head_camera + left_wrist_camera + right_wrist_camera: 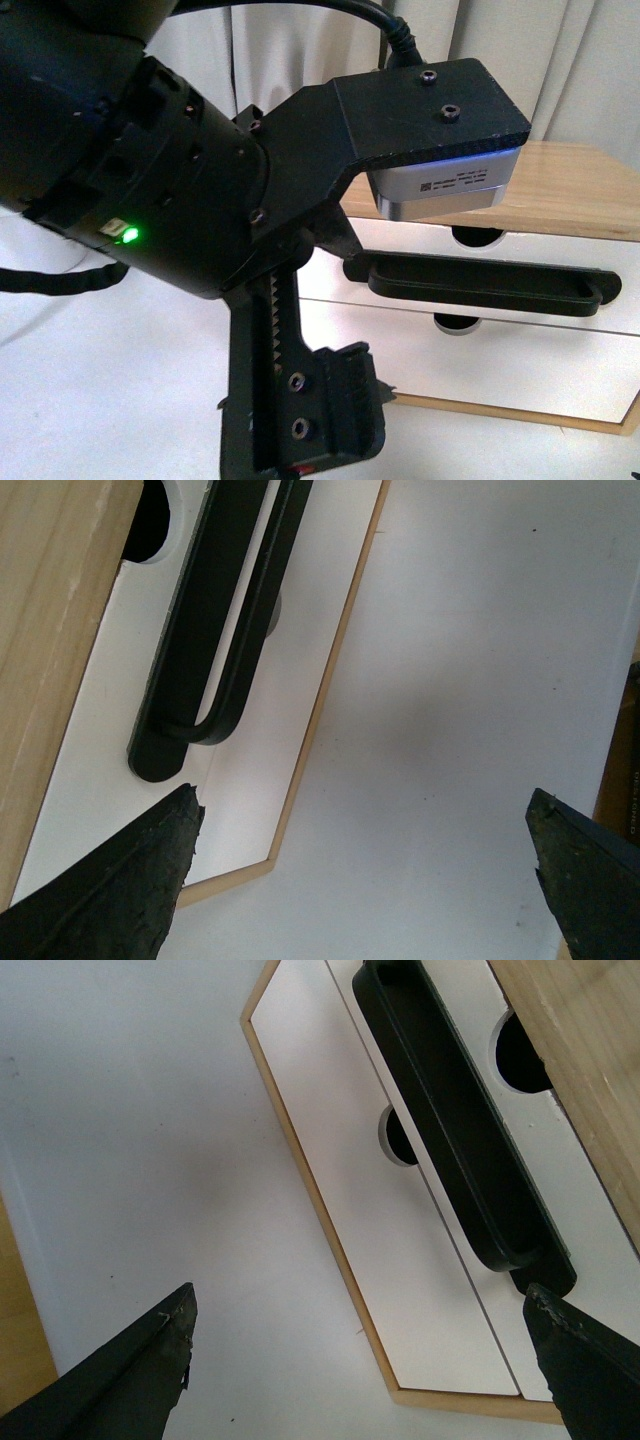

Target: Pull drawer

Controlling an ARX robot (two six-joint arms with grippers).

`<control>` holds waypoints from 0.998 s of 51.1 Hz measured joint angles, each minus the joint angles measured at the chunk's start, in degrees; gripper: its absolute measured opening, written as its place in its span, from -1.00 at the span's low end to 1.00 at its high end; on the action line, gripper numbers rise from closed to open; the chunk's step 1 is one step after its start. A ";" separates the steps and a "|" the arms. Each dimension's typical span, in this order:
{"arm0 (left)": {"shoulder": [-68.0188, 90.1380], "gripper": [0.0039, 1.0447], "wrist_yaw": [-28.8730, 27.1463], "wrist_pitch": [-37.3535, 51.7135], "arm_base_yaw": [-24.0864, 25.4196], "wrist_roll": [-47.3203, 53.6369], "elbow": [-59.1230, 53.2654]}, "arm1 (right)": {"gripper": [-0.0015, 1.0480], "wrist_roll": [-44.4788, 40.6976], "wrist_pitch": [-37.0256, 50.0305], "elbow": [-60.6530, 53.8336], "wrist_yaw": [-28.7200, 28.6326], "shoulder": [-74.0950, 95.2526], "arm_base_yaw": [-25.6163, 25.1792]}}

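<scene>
Listing nearest first.

1. Logging the left gripper, crowding the left and centre of the front view on its dark arm and showing a green lamp at mid left. Holding the jaws spread wide, pinching nothing. Hovering just short of one end of the handle, probably lining up for a grip.

2. Logging the right gripper. Keeping the jaws spread too, and empty. Hanging over the desk with the cabinet at upper right of its own frame, apparently staying out of the way.

3. Noting the handle: a long black bar crossing centre right of the front view. Standing proud of the panel, so leaving room for a jaw behind.

4. Noting the drawer: the upper white front, right half of the front view, bearing a semicircular notch in its top edge. Appearing shut, level with the lower front. Judging the pull not yet begun.

5. Noting the cabinet: light wood, resting on the white desk.

6. Ending farthest with a pale curtain, hanging in folds along the top.
</scene>
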 joint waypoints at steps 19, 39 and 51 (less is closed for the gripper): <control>7.02 0.88 -2.56 -0.09 0.02 2.10 6.56 | 0.83 0.22 0.72 2.93 -1.73 5.53 -1.09; 12.68 0.88 -5.35 -1.36 -1.60 3.69 12.33 | 0.83 0.26 1.66 2.91 -4.00 7.34 -3.39; 15.12 0.88 -5.92 -2.82 -1.73 5.49 13.29 | 0.83 0.24 1.95 2.91 -4.79 7.54 -4.61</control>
